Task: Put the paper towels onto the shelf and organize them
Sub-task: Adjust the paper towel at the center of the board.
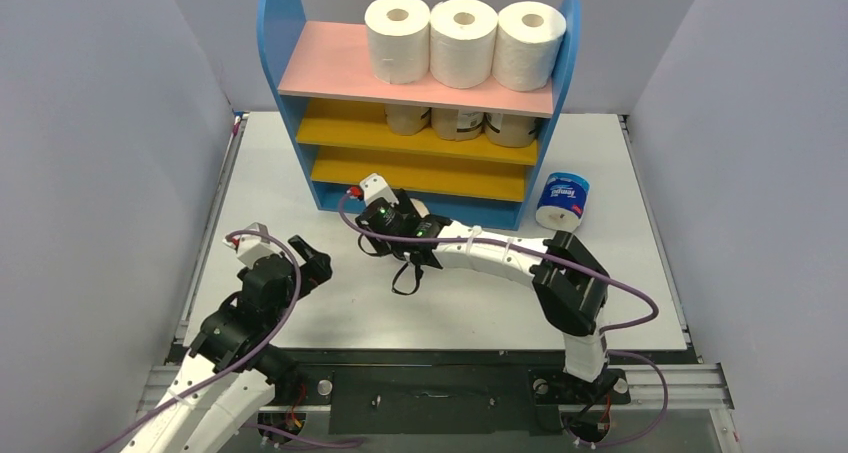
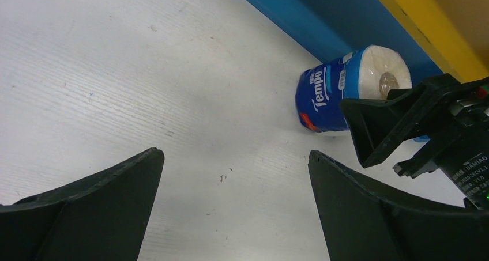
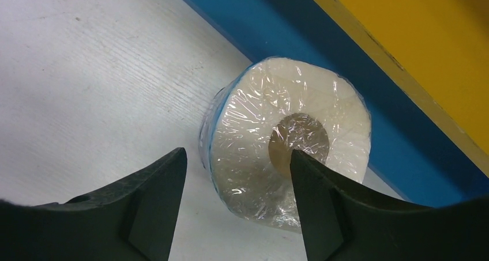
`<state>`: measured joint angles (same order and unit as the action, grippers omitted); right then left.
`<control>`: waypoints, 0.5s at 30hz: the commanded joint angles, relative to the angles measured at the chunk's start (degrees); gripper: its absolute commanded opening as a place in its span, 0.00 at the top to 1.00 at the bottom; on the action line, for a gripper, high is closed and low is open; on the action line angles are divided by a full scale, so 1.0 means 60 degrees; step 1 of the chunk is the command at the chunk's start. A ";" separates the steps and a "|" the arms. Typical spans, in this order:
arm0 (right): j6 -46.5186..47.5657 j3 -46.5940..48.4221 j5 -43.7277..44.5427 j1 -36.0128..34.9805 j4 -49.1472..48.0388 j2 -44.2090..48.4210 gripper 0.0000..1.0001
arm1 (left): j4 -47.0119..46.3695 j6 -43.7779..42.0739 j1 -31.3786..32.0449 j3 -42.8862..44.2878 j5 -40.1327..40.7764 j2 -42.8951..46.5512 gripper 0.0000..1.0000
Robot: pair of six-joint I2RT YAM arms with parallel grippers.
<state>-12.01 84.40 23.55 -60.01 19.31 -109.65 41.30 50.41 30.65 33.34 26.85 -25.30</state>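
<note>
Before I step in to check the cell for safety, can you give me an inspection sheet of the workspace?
Surface: white table, lightly scuffed.
Job's things: shelf holds three white rolls on top, tan rolls below; lying blue roll beside it, lying blue roll at its base.
Clutter: nothing seen.
Grippers: left pincer open, empty; right pincer open, at the roll by the shelf's base.
Cables: purple cables along both arms.
Surroundings: plain walls on three sides.

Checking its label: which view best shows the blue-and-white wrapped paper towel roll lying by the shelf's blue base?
Left wrist: the blue-and-white wrapped roll shows its printed side and one end. Right wrist shows only its film-covered end; the top view mostly hides it behind the right gripper.
</note>
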 commanded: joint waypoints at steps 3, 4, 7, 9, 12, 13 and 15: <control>-0.0384 -0.0824 0.0411 0.0046 0.0135 0.0383 0.40 | -0.0709 0.0152 0.0010 -0.0232 -0.0517 -0.0112 0.04; -0.0561 -0.1202 0.0455 0.0043 0.0084 0.0600 0.40 | -0.0813 0.0160 0.0014 -0.0267 -0.0555 -0.0130 0.04; -0.1066 -0.2185 0.0424 0.0054 -0.0371 0.1346 0.41 | -0.1009 0.0166 0.0008 -0.0328 -0.0788 -0.0228 0.04; -0.1484 -0.2987 0.0266 0.0075 -0.0704 0.1836 0.42 | -0.1230 0.0141 0.0015 -0.0379 -0.0940 -0.0314 0.04; -0.2298 -0.4361 0.0017 0.0146 -0.1177 0.2543 0.43 | -0.1509 0.0151 0.0008 -0.0507 -0.1340 -0.0434 0.04; -0.2463 -0.4651 -0.0149 0.0152 -0.1481 0.2967 0.43 | -0.1687 0.0152 0.0006 -0.0542 -0.1436 -0.0495 0.04; -0.3002 -0.5597 -0.0439 0.0159 -0.2080 0.3725 0.44 | -0.1967 0.0145 0.0015 -0.0653 -0.1731 -0.0578 0.04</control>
<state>-20.82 60.14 26.04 -59.57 7.79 -92.86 35.75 50.87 30.65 30.22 20.60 -27.73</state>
